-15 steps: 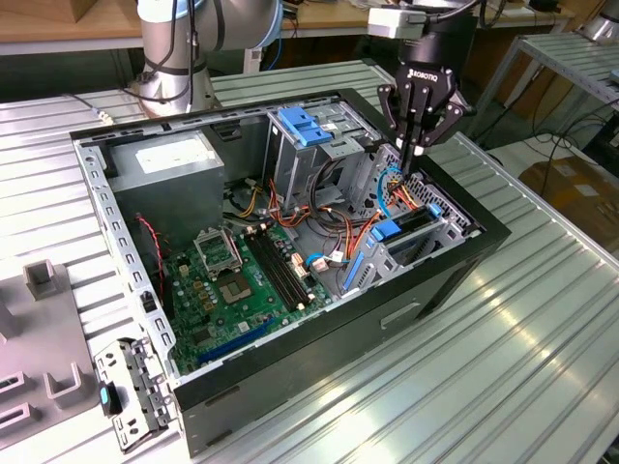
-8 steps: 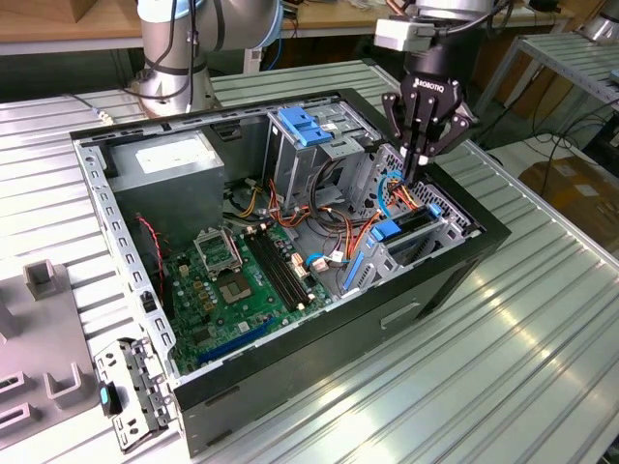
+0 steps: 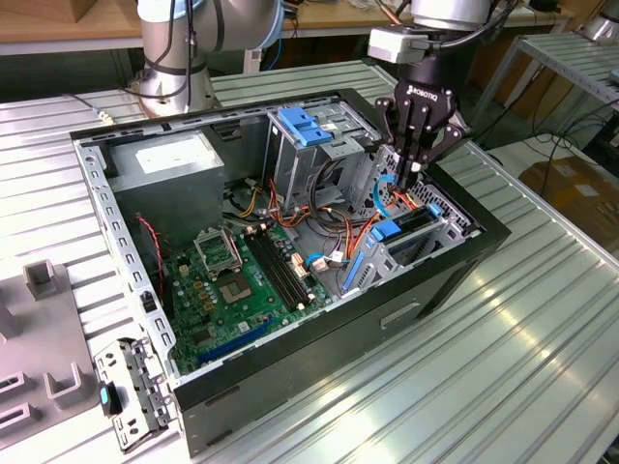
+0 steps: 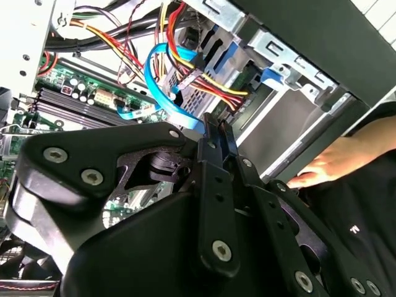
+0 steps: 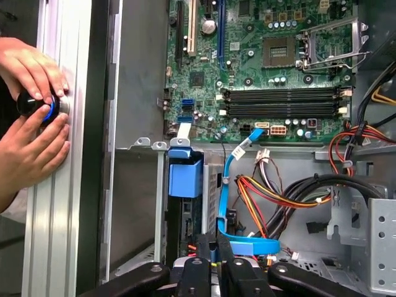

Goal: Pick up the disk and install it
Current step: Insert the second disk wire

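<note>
The hand is seen lowered into an open black steel PC case, its black fingers squeezed nearly together. A glossy blue flat cable is brushed by the tips; whether it's actually pinched can't be told. The disk, dark metal edged in bright blue plastic, is found slotted in the perforated grey drive cage right under the hand, at the case end nearer the exterior view's right. Everything is carried on a ribbed aluminium tabletop. A black knob at the tabletop's edge is gripped by a person's two hands.
</note>
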`<state>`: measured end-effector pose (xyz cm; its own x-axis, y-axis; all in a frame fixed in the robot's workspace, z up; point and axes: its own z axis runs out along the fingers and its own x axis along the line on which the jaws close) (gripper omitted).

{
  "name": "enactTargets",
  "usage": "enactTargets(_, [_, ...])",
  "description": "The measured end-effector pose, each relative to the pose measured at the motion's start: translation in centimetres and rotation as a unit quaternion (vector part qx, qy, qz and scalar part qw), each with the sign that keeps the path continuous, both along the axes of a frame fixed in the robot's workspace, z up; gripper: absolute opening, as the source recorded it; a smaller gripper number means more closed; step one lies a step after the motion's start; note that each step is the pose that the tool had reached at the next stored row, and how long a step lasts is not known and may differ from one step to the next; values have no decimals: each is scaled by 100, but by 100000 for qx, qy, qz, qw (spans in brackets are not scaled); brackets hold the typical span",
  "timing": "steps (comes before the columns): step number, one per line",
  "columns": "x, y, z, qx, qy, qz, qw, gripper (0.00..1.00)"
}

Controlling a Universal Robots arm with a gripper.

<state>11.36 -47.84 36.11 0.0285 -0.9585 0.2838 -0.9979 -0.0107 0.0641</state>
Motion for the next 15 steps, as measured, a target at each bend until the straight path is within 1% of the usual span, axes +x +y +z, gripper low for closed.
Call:
enactTargets(1, [-16,-2,-5,137,-92,70,100000,16])
enactTargets(3, [-56,-7,-20,493,-476,223,99997,16])
enactTargets(4, [-82,-8,-25,610,-684,256,99995,16])
enactTargets(12, [-89,-7,-26,608,-701,262,99995,16])
enactTargets(13, [-95,-8,-25,600,-774,253,99995,16])
enactTargets(14, [-112,-8,-28,641,-1078,269,99992,16])
enactTargets(15, [-132,-14,-33,789,-1373,298,99987,16])
